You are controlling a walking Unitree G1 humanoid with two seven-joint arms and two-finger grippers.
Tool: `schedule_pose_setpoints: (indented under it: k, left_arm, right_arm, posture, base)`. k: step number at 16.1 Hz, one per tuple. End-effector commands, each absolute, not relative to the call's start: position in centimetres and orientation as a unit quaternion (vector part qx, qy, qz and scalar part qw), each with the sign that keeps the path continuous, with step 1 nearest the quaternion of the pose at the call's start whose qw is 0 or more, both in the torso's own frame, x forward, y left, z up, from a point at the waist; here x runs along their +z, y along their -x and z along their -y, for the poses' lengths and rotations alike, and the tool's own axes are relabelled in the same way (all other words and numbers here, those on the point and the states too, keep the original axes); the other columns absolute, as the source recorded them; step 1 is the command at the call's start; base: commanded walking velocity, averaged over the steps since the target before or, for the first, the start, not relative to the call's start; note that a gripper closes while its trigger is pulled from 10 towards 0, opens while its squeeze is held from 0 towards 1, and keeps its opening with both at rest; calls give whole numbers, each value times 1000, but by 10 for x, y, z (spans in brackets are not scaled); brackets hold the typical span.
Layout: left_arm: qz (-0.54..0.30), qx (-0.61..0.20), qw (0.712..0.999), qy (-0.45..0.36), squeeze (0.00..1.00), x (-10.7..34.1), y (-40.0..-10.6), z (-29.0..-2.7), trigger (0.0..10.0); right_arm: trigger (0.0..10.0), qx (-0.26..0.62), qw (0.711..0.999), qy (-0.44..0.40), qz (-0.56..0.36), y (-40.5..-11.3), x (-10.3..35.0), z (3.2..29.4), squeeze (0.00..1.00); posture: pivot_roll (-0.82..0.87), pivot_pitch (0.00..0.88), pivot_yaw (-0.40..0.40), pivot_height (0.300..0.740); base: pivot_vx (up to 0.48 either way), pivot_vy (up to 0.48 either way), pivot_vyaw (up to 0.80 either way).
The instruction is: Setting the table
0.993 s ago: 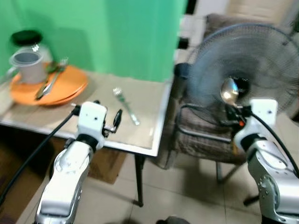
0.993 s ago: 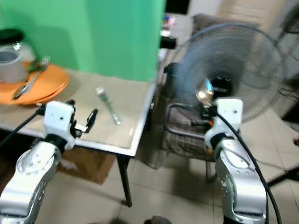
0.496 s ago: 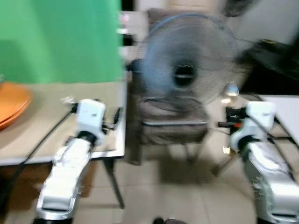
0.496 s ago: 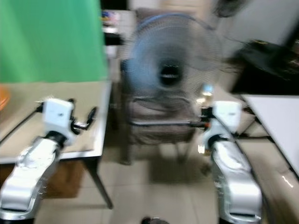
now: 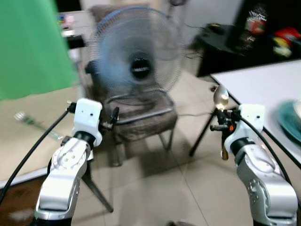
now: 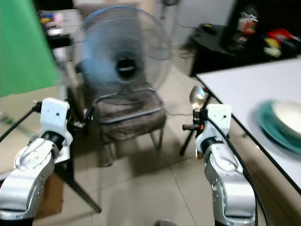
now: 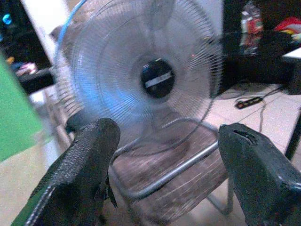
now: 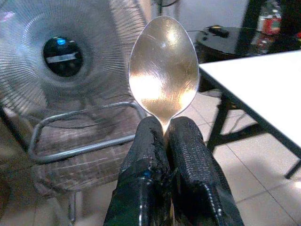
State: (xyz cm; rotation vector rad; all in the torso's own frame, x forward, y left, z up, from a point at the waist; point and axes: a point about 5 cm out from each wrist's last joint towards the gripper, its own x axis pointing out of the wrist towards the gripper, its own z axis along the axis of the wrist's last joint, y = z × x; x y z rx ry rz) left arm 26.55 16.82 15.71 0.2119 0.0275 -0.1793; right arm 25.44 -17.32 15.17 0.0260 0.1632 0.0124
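Fan (image 5: 135,52) on chair (image 5: 141,117) ahead, white table (image 5: 256,87) right, right pincer (image 8: 165,136) gripping spoon (image 8: 163,70)

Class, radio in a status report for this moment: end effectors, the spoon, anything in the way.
Right end effector shut on spoon, bowl up. Left end effector open, holding nothing. White table with teal plate on robot's right. Fan and chair straight ahead.

A lived-in room of a home: a standing fan (image 5: 136,56) on a worn cushioned chair (image 5: 141,120) on a tiled floor (image 5: 188,188), a white dining table (image 6: 244,89) carrying a teal plate (image 6: 275,127), and a cluttered dark side table (image 5: 225,40) by the wall.
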Motion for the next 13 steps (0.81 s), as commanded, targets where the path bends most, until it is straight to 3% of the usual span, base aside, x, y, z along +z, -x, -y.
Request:
schedule_pose_setpoints:
  k: [1, 13]
  left_arm:
    - [-19, -98, 990, -101, 0, 156, -266, -166, 10000]
    - [-17, -99, 990, -97, 0, 156, -269, -165, 10000]
  right_arm:
    - [10000, -4, 997, -11, -82, -255, 153, 177, 0]
    - [10000, -3, 997, -12, -81, -257, 155, 176, 0]
  posture:
    - [114, 0, 16, 740]
    - [109, 0, 11, 740]
  base:
    - [0, 0, -800]
    - [0, 0, -800]
